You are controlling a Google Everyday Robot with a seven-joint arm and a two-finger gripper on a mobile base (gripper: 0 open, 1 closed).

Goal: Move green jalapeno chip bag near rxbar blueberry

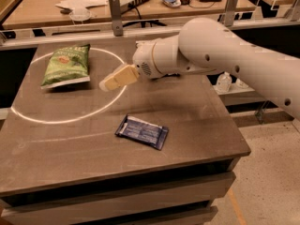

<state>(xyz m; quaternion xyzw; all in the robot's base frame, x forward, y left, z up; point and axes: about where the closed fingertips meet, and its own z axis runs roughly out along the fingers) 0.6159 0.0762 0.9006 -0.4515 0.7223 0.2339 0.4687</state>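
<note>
The green jalapeno chip bag [66, 64] lies flat at the back left of the table, inside a white ring painted on the top. The rxbar blueberry [142, 131], a small flat dark blue wrapper, lies near the table's middle front. My gripper [107, 83] hangs over the table between them, its cream-coloured tip pointing left, a short way right of the chip bag and above the ring's right edge. It holds nothing that I can see. The white arm hides the dark blue chip bag at the back.
The dark table [197, 121] has its front edge close to the bar. A white ring [70, 118] marks its left half. A metal rail with posts [115, 13] runs behind, with a cluttered wooden desk beyond. Bottles [225, 82] stand at the right.
</note>
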